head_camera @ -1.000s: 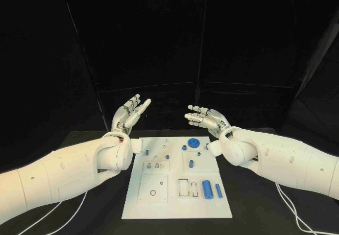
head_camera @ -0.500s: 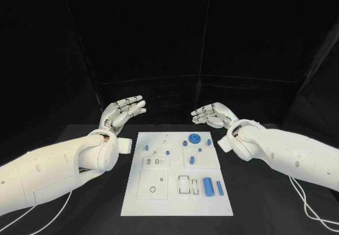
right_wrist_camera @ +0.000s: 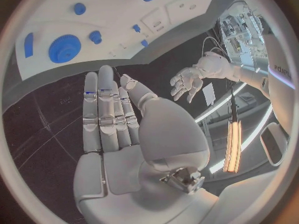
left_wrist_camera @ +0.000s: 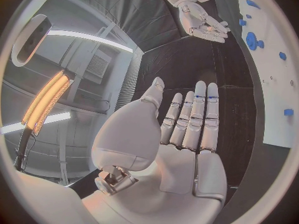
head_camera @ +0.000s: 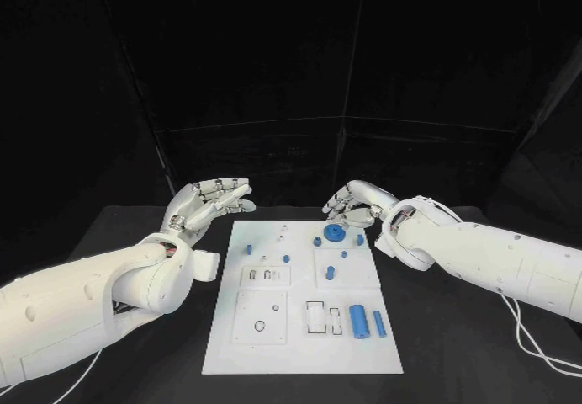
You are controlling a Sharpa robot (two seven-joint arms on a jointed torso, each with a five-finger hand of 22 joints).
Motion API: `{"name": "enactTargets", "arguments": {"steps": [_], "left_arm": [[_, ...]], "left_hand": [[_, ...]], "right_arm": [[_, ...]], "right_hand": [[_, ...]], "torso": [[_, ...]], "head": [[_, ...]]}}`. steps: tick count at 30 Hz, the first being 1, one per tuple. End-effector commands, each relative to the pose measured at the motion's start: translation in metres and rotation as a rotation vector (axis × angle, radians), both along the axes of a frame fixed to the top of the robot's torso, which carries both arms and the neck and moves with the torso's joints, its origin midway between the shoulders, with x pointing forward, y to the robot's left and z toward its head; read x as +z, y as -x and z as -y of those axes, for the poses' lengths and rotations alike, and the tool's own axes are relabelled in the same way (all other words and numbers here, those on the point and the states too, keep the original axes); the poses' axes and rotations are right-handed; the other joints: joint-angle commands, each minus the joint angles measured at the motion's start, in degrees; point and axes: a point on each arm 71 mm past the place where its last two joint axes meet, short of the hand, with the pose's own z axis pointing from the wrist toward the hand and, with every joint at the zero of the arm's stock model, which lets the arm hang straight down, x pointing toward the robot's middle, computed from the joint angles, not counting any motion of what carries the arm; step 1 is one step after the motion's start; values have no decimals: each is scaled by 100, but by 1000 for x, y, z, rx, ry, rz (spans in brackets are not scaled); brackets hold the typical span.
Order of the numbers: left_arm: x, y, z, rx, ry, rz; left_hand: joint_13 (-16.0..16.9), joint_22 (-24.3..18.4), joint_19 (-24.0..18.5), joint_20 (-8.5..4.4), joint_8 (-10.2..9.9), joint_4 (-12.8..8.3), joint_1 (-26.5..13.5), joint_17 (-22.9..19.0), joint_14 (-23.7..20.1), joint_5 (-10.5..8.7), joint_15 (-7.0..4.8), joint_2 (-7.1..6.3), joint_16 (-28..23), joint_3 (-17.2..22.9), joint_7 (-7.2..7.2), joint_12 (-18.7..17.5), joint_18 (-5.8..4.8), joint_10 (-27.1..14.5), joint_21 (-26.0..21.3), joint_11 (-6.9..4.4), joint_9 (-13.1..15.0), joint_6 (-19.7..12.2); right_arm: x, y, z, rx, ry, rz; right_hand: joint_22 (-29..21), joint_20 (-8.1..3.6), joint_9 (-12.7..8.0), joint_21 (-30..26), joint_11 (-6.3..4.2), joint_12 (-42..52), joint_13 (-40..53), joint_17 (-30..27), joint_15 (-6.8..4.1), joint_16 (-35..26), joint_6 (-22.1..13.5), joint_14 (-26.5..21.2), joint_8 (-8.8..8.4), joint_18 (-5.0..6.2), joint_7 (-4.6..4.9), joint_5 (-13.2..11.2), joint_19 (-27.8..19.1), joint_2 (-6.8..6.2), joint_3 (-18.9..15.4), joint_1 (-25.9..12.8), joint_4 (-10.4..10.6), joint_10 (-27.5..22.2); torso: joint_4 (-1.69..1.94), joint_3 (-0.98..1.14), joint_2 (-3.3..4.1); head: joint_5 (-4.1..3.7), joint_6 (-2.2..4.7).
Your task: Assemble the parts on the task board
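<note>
Hands hang empty above the far end of the task board (head_camera: 304,337), fingers apart: left hand (head_camera: 208,202) by its far left corner, right hand (head_camera: 354,204) over the blue gear (head_camera: 334,235). Task board lies mid-tabletop (head_camera: 109,370), holding small blue parts (head_camera: 359,321).

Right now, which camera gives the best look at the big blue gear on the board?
The right wrist view: the blue gear is large there, teeth visible, nothing covering it. The head view shows it small, at the white board's far end beside the right robot hand. The left wrist view shows it edge-on and squashed.
</note>
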Motion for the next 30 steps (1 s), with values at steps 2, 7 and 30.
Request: {"name": "enactTargets", "arguments": {"steps": [2, 7, 30], "left_arm": [[4, 7, 8, -64, 7, 2], [5, 13, 16, -97, 15, -7], [6, 15, 21, -124, 2, -3]], "left_hand": [[-8, 35, 173, -12, -26, -41, 7, 15, 64, 15, -11, -19, 28, -6, 176, -25, 74, 56, 94, -7, -10, 51], [-8, 63, 293, -35, -51, -61, -6, 28, 91, 17, -24, -28, 42, -16, 174, -53, 70, 63, 168, -12, -12, 63], [-8, 100, 419, -64, -86, -74, -33, 53, 147, 18, -43, -31, 85, -28, 177, -86, 66, 67, 260, -17, -14, 67]], "right_arm": [[-2, 2, -11, 35, 328, 126], [0, 7, -24, 79, 471, 222], [1, 1, -34, 73, 538, 185]], "right_hand": [[169, -54, -4, 273, -15, -49, -8, 214, -8, 205, 41, 212, -84, 49, -46, 111, -65, -154, 61, -5, -6, -78], [324, -45, 0, 545, -53, -39, -2, 558, -28, 639, 67, 278, -147, 61, -124, 51, -94, -253, 92, -129, 56, -132], [612, -19, 0, 1202, 0, 6, 2, 2923, 5, 3237, -112, 293, -171, 72, -120, -116, 147, -363, 288, -245, 326, -494]], "torso": [[60, -15, 129], [94, -14, 215], [108, -17, 371]], "head": [[-49, 24], [-87, 53], [-104, 71]]}}
